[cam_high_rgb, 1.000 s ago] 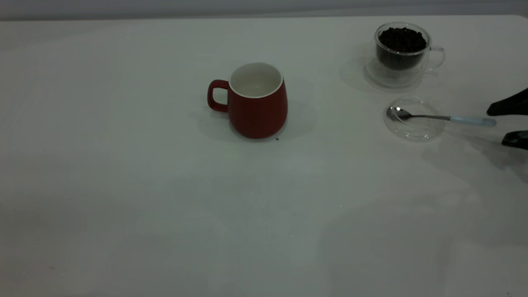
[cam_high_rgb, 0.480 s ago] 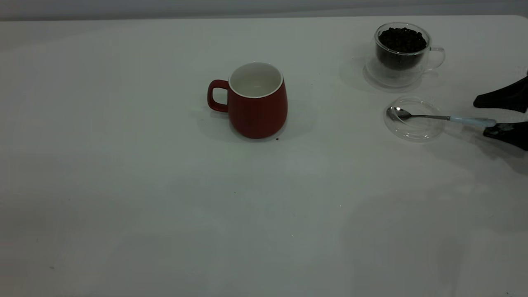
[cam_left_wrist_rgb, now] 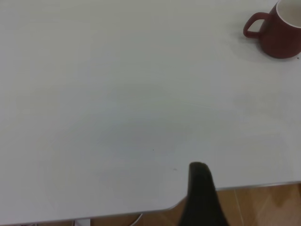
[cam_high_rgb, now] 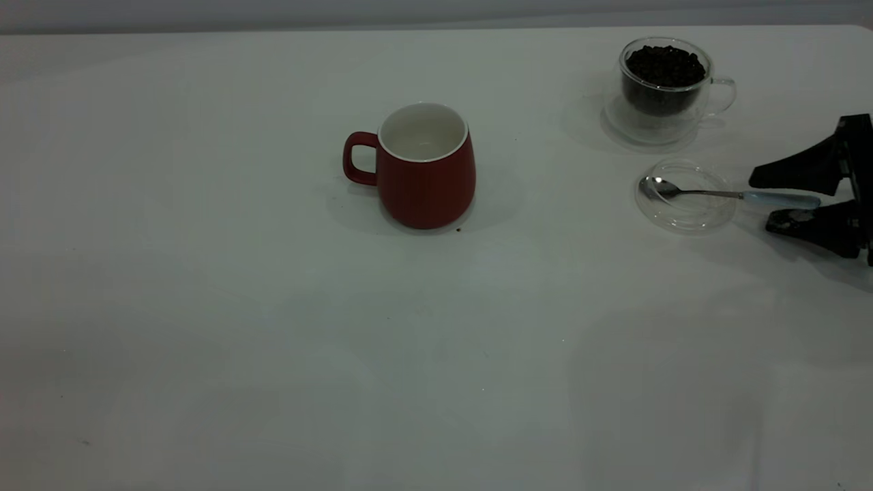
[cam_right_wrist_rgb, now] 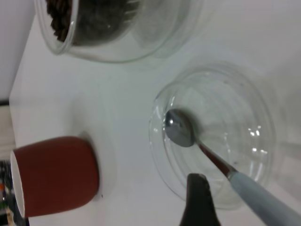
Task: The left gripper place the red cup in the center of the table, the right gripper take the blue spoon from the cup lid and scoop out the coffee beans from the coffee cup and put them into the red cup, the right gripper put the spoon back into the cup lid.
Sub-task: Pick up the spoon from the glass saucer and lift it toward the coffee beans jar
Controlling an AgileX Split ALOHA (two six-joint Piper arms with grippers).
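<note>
On the white surface (cam_high_rgb: 204,307), I see the red cup (cam_high_rgb: 424,167) centred and empty. My right gripper (cam_high_rgb: 784,201), fingers apart, has advanced since a second ago to straddle the blue spoon (cam_high_rgb: 730,195) handle; its bowl rests in the cup lid (cam_high_rgb: 684,198). Left gripper (cam_left_wrist_rgb: 201,193): open. Grasp comes next.

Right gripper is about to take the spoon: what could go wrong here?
The open right gripper straddles the spoon handle's far end; a grasp that far out may let the bowl tip. The handle overhangs the glass lid, so a nudge could slide the lid. The bean cup stands just behind.
</note>
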